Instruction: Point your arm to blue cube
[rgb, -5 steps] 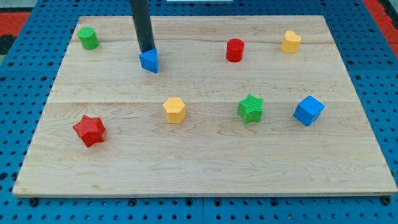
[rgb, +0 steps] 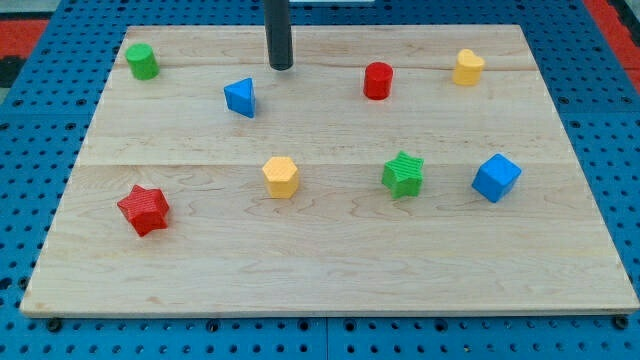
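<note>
Camera view. The dark straight rod enters from the view's top edge and ends at my tip (rgb: 281, 66), which rests on the pale wooden board (rgb: 330, 270) near its top edge. The arm carries no jaws; the rod is its only end piece, so there is no open or closed state to report.

The blue triangular block (rgb: 240, 97) lies below and to the view's left of my tip, near but apart from it. The red cylinder block (rgb: 377, 80) stands to the view's right of my tip, well apart. The green cylinder block (rgb: 142, 61) sits in the board's top-left corner area. The yellow rounded block (rgb: 467, 67) sits near the top-right corner.

The task's blue cube block (rgb: 496, 177) lies on the right side of the board, about mid-height, well apart from my tip. The green star block (rgb: 403, 174) is near it, to its left. The yellow hexagonal block (rgb: 281, 177) sits near the board's centre. The red star block (rgb: 143, 209) lies at lower left.

The board rests on a blue perforated panel (rgb: 40, 170).
</note>
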